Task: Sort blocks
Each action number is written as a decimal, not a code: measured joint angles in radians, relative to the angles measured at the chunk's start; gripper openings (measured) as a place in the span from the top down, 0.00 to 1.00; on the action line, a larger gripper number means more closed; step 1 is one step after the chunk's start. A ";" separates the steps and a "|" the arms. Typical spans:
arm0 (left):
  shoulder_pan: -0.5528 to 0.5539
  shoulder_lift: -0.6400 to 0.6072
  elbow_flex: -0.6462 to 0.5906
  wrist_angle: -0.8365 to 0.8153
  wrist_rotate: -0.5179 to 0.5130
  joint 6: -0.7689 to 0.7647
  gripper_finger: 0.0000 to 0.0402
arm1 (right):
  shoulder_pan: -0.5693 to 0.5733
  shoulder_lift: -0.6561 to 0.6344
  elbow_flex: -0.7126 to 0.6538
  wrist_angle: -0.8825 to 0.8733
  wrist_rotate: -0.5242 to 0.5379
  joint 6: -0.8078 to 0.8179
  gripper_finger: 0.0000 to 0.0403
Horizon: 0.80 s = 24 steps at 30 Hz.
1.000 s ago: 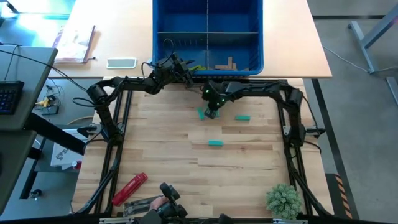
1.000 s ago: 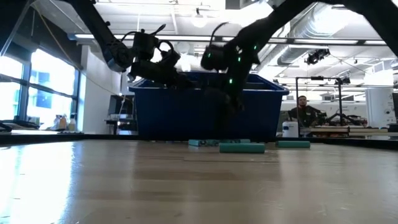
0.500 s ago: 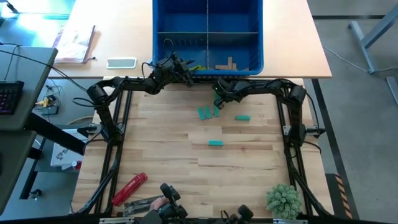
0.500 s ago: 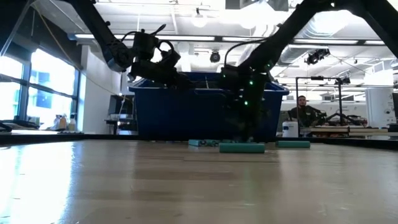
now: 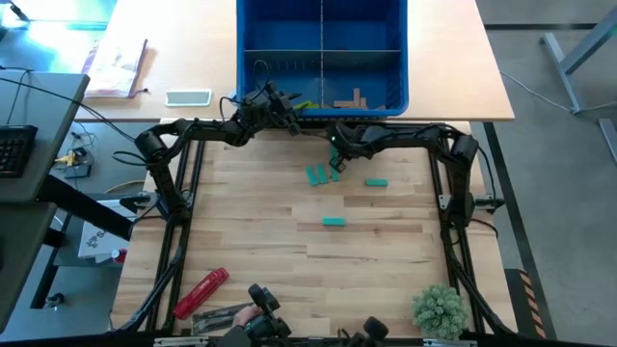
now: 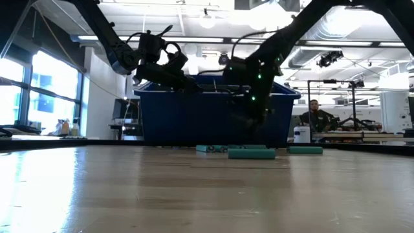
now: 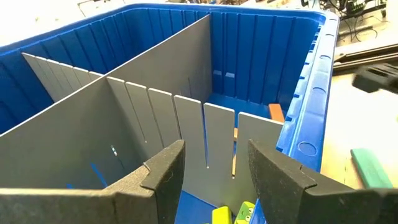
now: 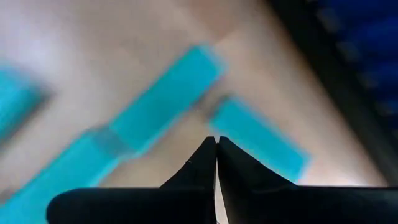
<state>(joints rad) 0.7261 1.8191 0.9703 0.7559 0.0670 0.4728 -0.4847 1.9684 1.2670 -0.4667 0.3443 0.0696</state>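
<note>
Over the near rim of the blue bin (image 5: pixel 321 106), on the left side, the left gripper (image 5: pixel 286 106) hangs with its jaws parted and nothing between them. In its wrist view the two dark fingers (image 7: pixel 163 176) frame the grey dividers (image 7: pixel 155 99) of the bin, and just below the gap between the jaws lie lime yellow-green blocks (image 7: pixel 235 213) in the near left compartment. Past the jaws, in the neighbouring compartment by the bin's wall, tan blocks (image 5: pixel 352 99) stand against the near side.

To the right of that, above the wooden tabletop (image 5: pixel 251 241) and just outside the bin's near wall, the right gripper (image 5: pixel 335 153) is held with its jaws pressed together, holding nothing. Its wrist view shows the fingertips (image 8: pixel 208 152) meeting in a thin line, with teal blocks (image 8: pixel 166 102) lying blurred on the wood straight beneath and ahead of them. From above, two of these teal blocks (image 5: pixel 315 174) lie close together just beneath the shut jaws, a third (image 5: pixel 376 181) lies a little farther to the right of the jaws, and a fourth (image 5: pixel 334 222) sits well nearer the table's front edge, away from both grippers. In the low view the teal blocks (image 6: pixel 251 153) rest flat on the tabletop below the right gripper (image 6: pixel 253 110), with clear air between them and it.
</note>
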 joint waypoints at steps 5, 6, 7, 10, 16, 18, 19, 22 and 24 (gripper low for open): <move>0.000 0.000 0.000 0.000 0.001 0.000 0.61 | -0.048 0.044 -0.021 0.094 0.057 -0.031 1.00; 0.000 0.000 0.000 -0.001 0.000 0.000 0.61 | -0.056 0.049 -0.023 0.104 0.034 -0.032 1.00; 0.000 0.000 0.000 -0.001 0.000 0.000 0.61 | -0.061 0.053 -0.024 0.102 0.001 -0.027 1.00; -0.001 0.000 0.000 -0.005 0.000 0.000 0.61 | -0.067 0.043 -0.018 0.037 -0.145 0.012 1.00; 0.000 0.000 0.000 0.000 0.000 0.001 0.61 | -0.003 -0.035 0.021 -0.080 -0.375 0.011 1.00; -0.001 0.000 0.000 0.002 0.000 0.001 0.61 | -0.005 -0.060 0.024 0.038 -0.308 -0.015 1.00; -0.001 0.000 0.000 0.002 0.000 0.001 0.61 | -0.006 -0.064 0.023 0.088 -0.293 -0.025 1.00; -0.001 0.000 0.000 0.001 0.000 0.001 0.61 | -0.017 -0.040 0.006 0.224 -0.301 -0.051 1.00; -0.001 0.000 0.000 0.001 0.000 0.001 0.61 | -0.020 -0.017 0.005 0.277 -0.338 -0.052 1.00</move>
<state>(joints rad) 0.7255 1.8191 0.9699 0.7567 0.0673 0.4736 -0.5042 1.9517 1.2720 -0.1896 0.0068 0.0178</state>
